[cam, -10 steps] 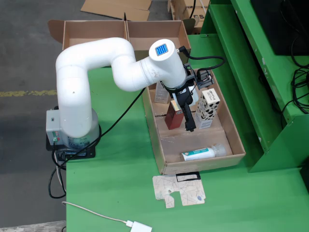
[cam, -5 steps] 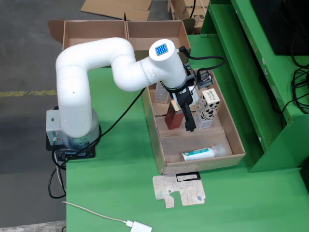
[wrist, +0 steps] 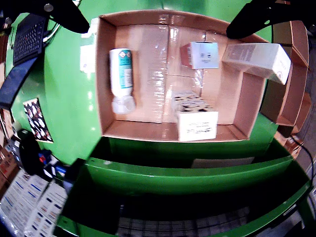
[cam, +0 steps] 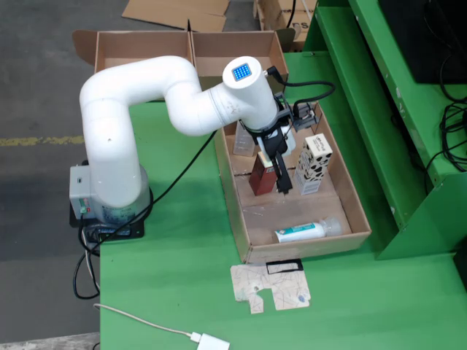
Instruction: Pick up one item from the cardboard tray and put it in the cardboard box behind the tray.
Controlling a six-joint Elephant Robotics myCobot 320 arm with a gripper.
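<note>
The cardboard tray (cam: 343, 198) lies on the green table and holds a dark red box (cam: 261, 177), a black-and-white patterned box (cam: 315, 162), a pale box (cam: 244, 140) and a lying teal-labelled bottle (cam: 300, 232). My gripper (cam: 282, 186) hangs just right of the red box, fingers pointing down, holding nothing. In the wrist view the tray (wrist: 148, 129) takes up the upper middle, with the bottle (wrist: 121, 74), red box (wrist: 199, 54), patterned box (wrist: 195, 116) and pale box (wrist: 256, 60) in it. The dark fingers (wrist: 66, 15) sit at both top corners, wide apart. The two-compartment cardboard box (cam: 190, 49) stands behind the tray.
A flattened printed carton (cam: 270, 286) lies in front of the tray. A white cable and plug (cam: 208, 341) lie near the table's front edge. A green steel frame (cam: 394, 109) rises along the tray's right side. The arm's base (cam: 109, 204) stands at the table's left edge.
The arm has shifted slightly left and back in the fixed view, carrying the gripper closer to the dark red box. The items in the tray have not moved.
</note>
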